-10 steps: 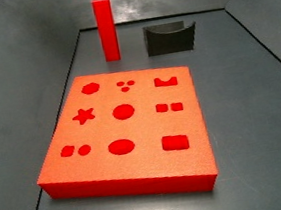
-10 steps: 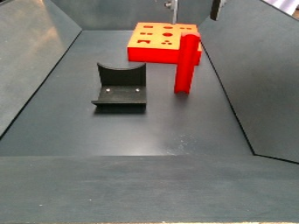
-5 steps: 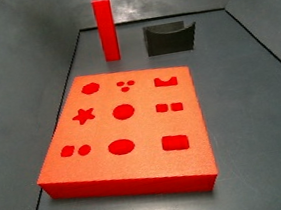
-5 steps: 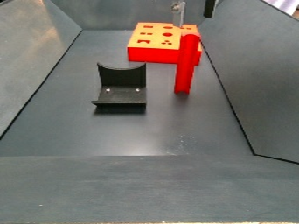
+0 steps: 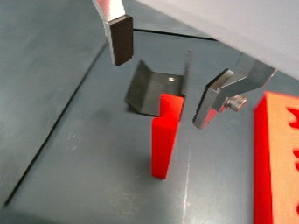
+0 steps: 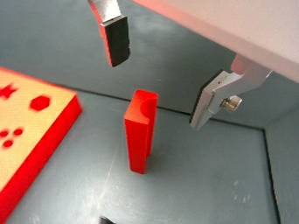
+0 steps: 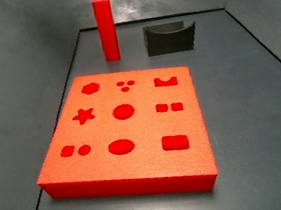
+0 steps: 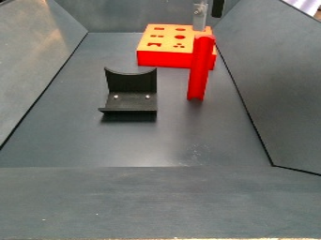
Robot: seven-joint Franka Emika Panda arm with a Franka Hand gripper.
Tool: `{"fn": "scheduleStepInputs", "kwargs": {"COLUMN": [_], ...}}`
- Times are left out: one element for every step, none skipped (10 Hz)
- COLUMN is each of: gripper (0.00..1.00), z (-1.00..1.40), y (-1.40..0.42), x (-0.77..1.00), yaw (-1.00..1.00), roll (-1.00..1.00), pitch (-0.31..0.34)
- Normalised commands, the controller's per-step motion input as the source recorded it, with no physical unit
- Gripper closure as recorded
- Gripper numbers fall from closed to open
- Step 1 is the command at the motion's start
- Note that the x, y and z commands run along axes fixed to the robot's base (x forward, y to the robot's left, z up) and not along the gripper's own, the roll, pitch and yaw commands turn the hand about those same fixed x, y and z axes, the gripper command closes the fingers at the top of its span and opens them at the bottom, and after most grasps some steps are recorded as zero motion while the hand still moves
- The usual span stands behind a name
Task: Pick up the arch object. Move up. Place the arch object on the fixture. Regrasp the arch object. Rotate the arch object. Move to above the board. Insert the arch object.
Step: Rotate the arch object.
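Observation:
The arch object is a slim red bar standing upright on the floor, beside the fixture and beyond the board. In both wrist views my gripper hangs open above the bar, one finger on each side, touching nothing. The notched end face points up. In a side view only the fingertips show at the top edge, above the arch object.
The dark fixture stands free on the floor. The red board lies flat with its shaped holes up. Grey sloping walls close in the floor on both sides.
In a side view the two fingertips have drawn nearer each other at the top edge and now sit over the bar's top. The arch object, fixture and board have not moved.

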Motion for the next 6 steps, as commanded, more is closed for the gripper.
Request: {"fn": "scheduleStepInputs", "kwargs": {"gripper": [0.0,0.0,0.0,0.0,0.0,0.0], "z": [-0.02,-0.02,-0.02,-0.02,-0.02,-0.02], "y": [0.01,0.01,0.01,0.01,0.01,0.01], "x": [0.03,0.03,0.03,0.03,0.03,0.03], "yaw": [1.0,1.0,1.0,1.0,1.0,1.0], "roll": [-0.01,-0.01,-0.01,-0.01,-0.01,-0.01], "pitch": [0.008,0.008,0.009,0.009,0.009,0.01]}}
